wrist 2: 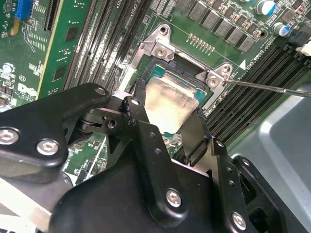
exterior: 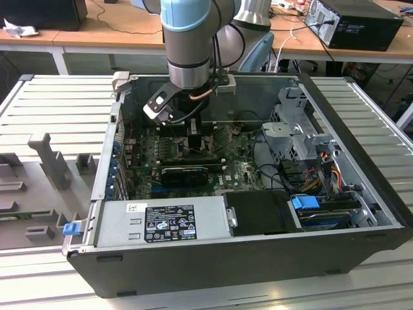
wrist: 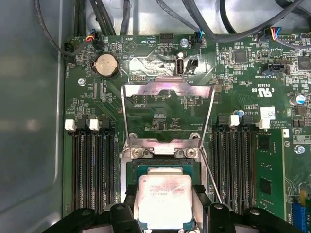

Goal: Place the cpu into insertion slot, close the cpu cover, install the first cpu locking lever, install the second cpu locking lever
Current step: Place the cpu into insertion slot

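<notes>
The black two-fingered gripper point(wrist 2: 167, 116) pinches the small, flat, silver-topped square cpu point(wrist: 163, 199) by opposite edges. The chip lies squarely over the dark square insertion slot point(wrist: 163, 162). Beyond, the thin grey metal-frame cpu cover point(wrist: 167, 87) stands raised.

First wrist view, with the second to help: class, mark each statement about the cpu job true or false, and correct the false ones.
1. The fingers grip the cpu by two opposite edges. True.
2. The cover lies shut over the slot. False: it stands raised, leaving the slot exposed.
3. Black memory slots run along both sides of the slot. True.
4. The cpu's top is green. False: it is pale silver-grey metal.
5. A round battery sits on the board. True.
</notes>
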You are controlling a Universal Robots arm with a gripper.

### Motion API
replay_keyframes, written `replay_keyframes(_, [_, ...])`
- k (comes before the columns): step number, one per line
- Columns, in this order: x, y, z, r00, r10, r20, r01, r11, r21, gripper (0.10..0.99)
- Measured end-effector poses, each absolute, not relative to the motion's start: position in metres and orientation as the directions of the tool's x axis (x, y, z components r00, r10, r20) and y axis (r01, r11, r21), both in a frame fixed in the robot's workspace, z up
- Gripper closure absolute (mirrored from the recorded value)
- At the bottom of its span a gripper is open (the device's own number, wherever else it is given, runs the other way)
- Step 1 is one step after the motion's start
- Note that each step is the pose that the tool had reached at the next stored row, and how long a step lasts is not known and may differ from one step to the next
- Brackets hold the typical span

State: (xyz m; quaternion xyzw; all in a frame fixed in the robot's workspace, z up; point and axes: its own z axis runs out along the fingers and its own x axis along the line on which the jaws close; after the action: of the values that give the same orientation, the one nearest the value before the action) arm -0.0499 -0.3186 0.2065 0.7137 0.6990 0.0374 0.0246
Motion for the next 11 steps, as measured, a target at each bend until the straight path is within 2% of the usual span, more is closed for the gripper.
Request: replay_keyframes(11, [-0.0498, -0.3186, 0.2005, 0.02, 1.0, 0.019, 0.996, -0.022, 0.087, 0.545])
